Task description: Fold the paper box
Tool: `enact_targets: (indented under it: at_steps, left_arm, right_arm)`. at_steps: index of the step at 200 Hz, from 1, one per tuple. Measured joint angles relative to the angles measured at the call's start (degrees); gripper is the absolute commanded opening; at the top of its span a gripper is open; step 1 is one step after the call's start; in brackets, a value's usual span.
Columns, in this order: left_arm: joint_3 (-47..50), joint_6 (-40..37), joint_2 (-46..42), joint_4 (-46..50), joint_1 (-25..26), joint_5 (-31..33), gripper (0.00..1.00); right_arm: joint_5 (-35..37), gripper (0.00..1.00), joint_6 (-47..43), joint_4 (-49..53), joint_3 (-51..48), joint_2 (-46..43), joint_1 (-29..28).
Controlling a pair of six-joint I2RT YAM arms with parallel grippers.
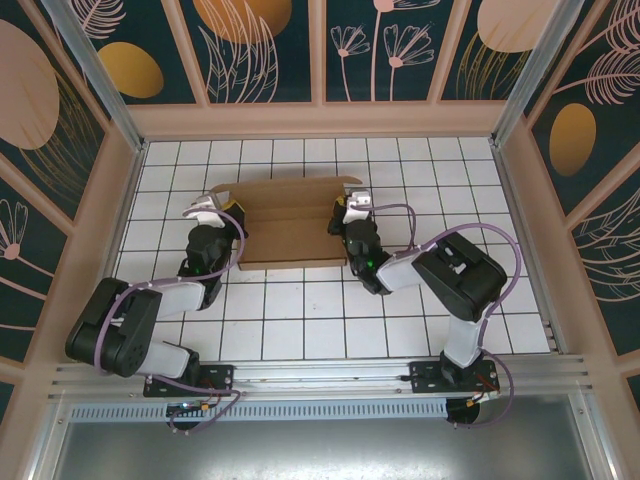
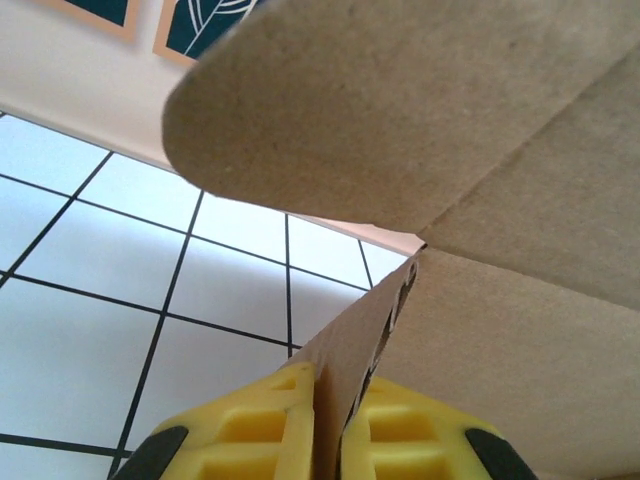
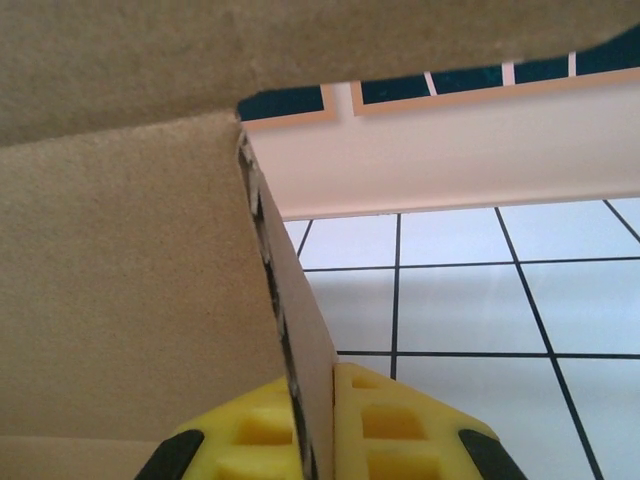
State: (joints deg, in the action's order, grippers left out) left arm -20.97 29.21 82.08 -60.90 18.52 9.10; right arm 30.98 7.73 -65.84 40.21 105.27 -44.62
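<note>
As paper box (image 1: 290,225) lies on white tiles (image 1: 330,320), floral walls (image 1: 260,50) around, left fingers (image 2: 250,430), right fingers (image 3: 395,425) clamp it

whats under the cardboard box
The paper box sits on the white tiled table; the tiles beneath it are covered, so anything lying there cannot be seen.

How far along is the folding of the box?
Partly done: the box has creased panels and its end flaps look raised. In hand: the left gripper and right gripper each pinch one end flap. Left: the box lies open, not yet closed.
</note>
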Motion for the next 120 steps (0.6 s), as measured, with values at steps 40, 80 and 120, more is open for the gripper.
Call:
enact_targets:
  at_steps: [40, 80, 120]
  left_arm:
    - [0.96, 2.40, 0.50, -2.12, 0.79, 1.31, 0.10]
    - [2.16, 2.60, 0.48, -3.63, 1.09, 1.46, 0.10]
    - [4.57, 2.60, 0.55, -6.73, 1.36, 1.42, 0.09]
  right_arm:
    - [2.14, 0.00, 1.36, -3.13, -1.09, 1.01, -1.07]
    - [2.19, 0.00, 2.54, -6.36, -3.13, 1.11, -1.62]
    - [2.19, 0.00, 3.34, -12.74, -5.55, 2.86, -2.38]
